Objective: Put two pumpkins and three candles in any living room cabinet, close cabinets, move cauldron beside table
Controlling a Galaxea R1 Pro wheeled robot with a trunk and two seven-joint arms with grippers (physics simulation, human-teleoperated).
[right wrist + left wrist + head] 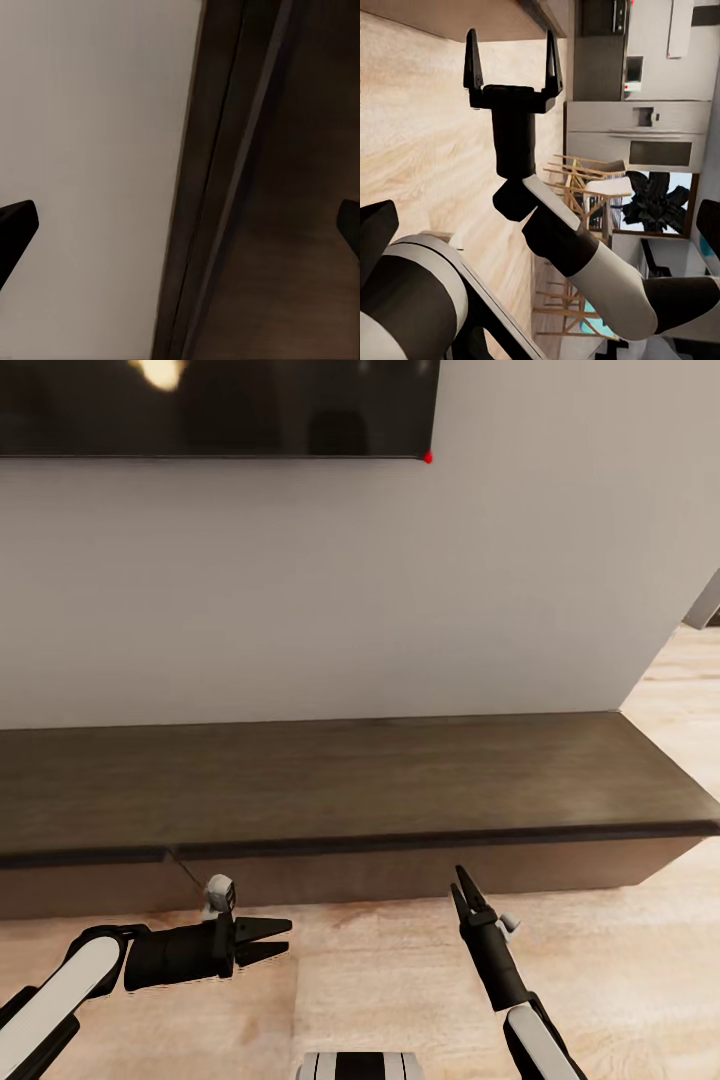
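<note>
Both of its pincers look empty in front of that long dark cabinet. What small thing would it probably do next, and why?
Probably ease the right pincer forward to the cabinet front, to pull a drawer open. The drawer fronts look shut, both the right and the left pincer are open and hold nothing, and the right one already points at the front from just short of it. No pumpkin or candle is in sight here.

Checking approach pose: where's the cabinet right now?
Head view: the cabinet runs along the wall under the TV, just beyond both end effectors.
</note>
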